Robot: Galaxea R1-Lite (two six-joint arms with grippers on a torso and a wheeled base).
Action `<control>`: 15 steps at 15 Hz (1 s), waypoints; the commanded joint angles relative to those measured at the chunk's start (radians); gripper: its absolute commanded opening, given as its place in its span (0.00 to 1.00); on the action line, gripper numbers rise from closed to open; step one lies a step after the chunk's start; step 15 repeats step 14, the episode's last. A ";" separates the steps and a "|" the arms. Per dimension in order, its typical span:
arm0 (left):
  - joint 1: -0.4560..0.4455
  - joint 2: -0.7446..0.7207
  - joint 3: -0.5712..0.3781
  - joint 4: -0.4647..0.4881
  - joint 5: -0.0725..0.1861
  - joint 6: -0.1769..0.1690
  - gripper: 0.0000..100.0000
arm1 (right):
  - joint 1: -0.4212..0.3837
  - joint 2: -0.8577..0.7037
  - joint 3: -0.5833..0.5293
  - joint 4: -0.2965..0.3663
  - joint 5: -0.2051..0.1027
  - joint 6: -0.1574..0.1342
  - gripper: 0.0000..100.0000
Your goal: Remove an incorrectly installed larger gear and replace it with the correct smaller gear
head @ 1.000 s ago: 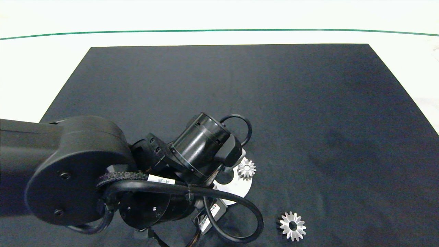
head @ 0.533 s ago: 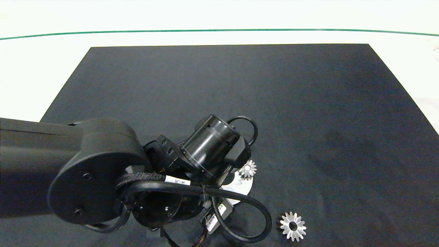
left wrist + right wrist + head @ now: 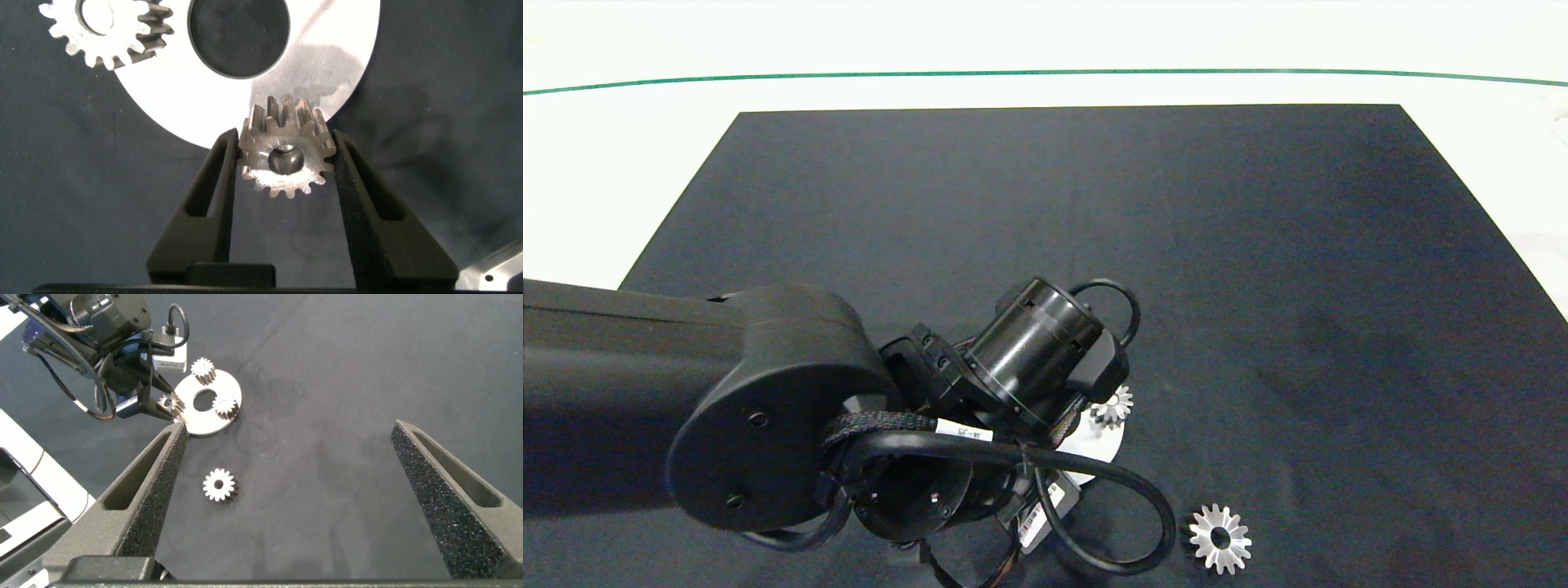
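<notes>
Since a second ago the left arm has pushed farther over the black mat [image 3: 1094,212], its wrist now covering more of the white disc [image 3: 1104,441], while the larger gear [image 3: 1219,538] lies where it did, alone on the mat, off to the disc's right and nearer the head camera.

Seen from the left wrist, the left end effector [image 3: 283,155] is closed to the width of a small silver gear, the smaller gear [image 3: 284,147], which sits clamped between the two black fingers [image 3: 216,184], each pressing on its teeth. It is held at the disc's rim, partly over the white plate and partly over the mat; whether it touches the plate cannot be told. Another gear [image 3: 102,28] sits on the disc beside the large round hole [image 3: 239,37].

Well away from the disc, the right end effector [image 3: 298,490] hangs above the bench, its fingers spread wide and holding nothing, with the left arm and the disc far beyond it.
</notes>
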 commanded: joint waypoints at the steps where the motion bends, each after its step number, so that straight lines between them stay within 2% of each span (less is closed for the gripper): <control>1: 0.000 -0.001 0.005 0.004 0.004 -0.001 1.00 | 0.000 0.003 0.000 0.002 -0.001 -0.001 1.00; 4: 0.002 -0.023 0.010 0.009 0.004 -0.003 1.00 | 0.000 0.001 0.000 0.002 -0.001 -0.001 1.00; 7: 0.037 -0.253 0.096 0.032 0.005 -0.001 1.00 | 0.000 0.006 0.000 0.002 -0.003 -0.001 1.00; 9: 0.135 -0.439 0.136 0.070 0.005 0.001 1.00 | -0.003 0.015 -0.014 0.002 -0.009 -0.001 1.00; 12: 0.382 -0.652 0.099 0.144 0.005 0.005 1.00 | -0.009 0.013 -0.014 0.002 -0.018 -0.003 1.00; 14: 0.520 -0.788 0.071 0.187 0.005 0.024 1.00 | -0.009 0.004 -0.006 0.005 -0.069 -0.015 1.00; 15: 0.520 -0.788 0.071 0.187 0.005 0.024 1.00 | -0.009 0.004 -0.006 0.005 -0.069 -0.015 1.00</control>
